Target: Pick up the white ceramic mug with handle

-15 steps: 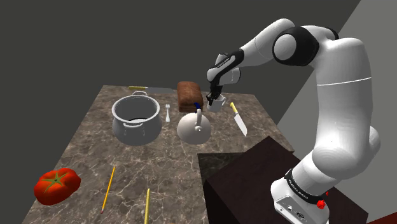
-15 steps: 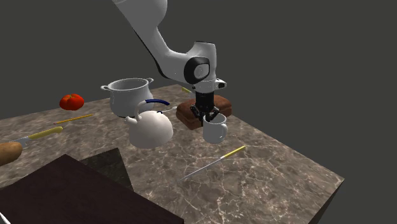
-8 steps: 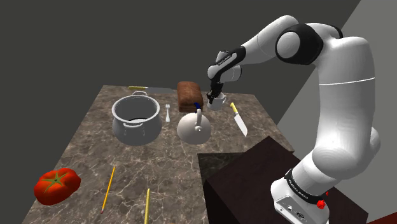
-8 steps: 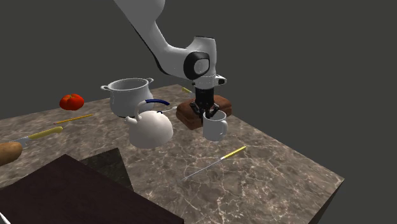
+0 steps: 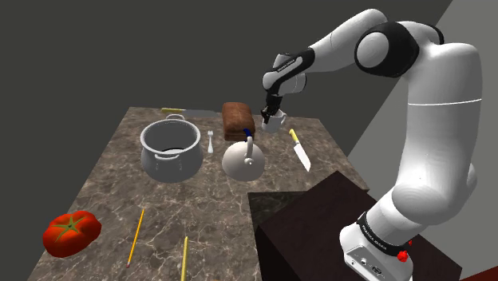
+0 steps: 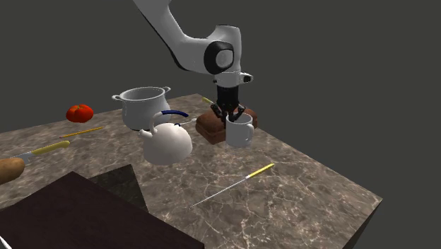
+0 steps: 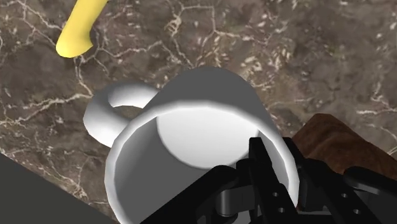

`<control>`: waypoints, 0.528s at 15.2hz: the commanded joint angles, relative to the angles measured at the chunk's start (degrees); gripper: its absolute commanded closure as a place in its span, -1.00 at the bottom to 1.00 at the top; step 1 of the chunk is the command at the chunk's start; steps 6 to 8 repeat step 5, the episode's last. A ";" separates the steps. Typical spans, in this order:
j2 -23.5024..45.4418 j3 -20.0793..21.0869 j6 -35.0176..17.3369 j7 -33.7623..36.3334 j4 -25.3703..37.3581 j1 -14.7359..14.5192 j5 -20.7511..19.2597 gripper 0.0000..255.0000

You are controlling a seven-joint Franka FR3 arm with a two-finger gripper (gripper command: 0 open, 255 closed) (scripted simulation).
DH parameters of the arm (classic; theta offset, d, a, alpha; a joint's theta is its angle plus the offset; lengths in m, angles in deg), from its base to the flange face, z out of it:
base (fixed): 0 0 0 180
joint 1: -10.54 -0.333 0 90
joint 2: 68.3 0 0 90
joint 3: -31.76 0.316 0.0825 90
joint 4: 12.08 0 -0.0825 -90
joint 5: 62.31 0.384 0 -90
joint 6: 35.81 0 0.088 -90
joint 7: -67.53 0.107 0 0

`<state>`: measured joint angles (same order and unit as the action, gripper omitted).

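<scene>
Readable text: none that you can make out.
Dark base ring (image 5: 369, 232) of the arm: you see a short line of white lettering, too small to read.
Dark wrist link (image 5: 285, 62) of the arm: you see a small white marking there too, equally illegible.

Pot (image 5: 170, 148), kettle (image 5: 243, 162), tomato (image 5: 72, 231), brown loaf (image 5: 236, 120) and knife (image 5: 299, 150) on marble table (image 5: 215, 209)

Worktop (image 5: 215, 199) was brown marble-look stone with white veining. Wall (image 5: 80, 56) behind its far edge was flat dark grey. A lighter grey wall plane (image 5: 371, 136) cut in diagonally beyond the worktop's right edge in the shoulder view. Sliver of reddish-brown floor (image 5: 483, 274) sat at that view's lower right corner.
</scene>
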<state>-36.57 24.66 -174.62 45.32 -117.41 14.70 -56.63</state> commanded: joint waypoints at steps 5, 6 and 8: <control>-2.32 -0.28 2.30 0.22 0.00 -0.18 -0.39 1.00; -2.32 -0.28 2.30 0.22 0.00 -0.18 -0.39 1.00; -2.32 -0.28 2.30 0.22 0.00 -0.18 -0.39 1.00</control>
